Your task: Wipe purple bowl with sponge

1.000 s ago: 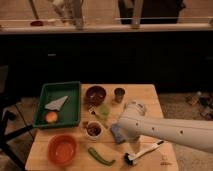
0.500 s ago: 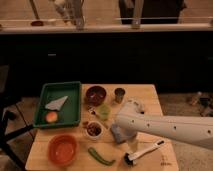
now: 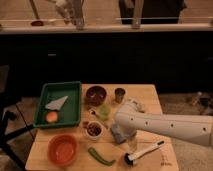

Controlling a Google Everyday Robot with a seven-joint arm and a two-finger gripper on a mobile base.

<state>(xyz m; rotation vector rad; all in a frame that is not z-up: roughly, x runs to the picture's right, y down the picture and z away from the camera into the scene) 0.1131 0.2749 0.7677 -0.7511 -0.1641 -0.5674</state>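
Note:
The purple bowl [image 3: 96, 94] stands upright at the back middle of the wooden table [image 3: 150, 95], dark and glossy. The grey-blue sponge [image 3: 118, 134] lies on the table right of the small white bowl. My white arm reaches in from the right. Its gripper [image 3: 121, 129] hangs directly over the sponge, well in front of the purple bowl. The wrist hides most of the gripper, which appears open. I cannot tell whether it touches the sponge.
A green tray [image 3: 42, 107] at the left holds a pale cloth [image 3: 56, 103] and an orange fruit [image 3: 51, 116]. An orange bowl [image 3: 62, 149], white bowl [image 3: 93, 129], green vegetable [image 3: 101, 156], white-handled brush [image 3: 144, 151], small cup [image 3: 119, 94] and green item [image 3: 103, 111] surround the gripper.
The arm has swung a little toward the back of the table. Its end stays near the sponge. Nothing on the table has moved.

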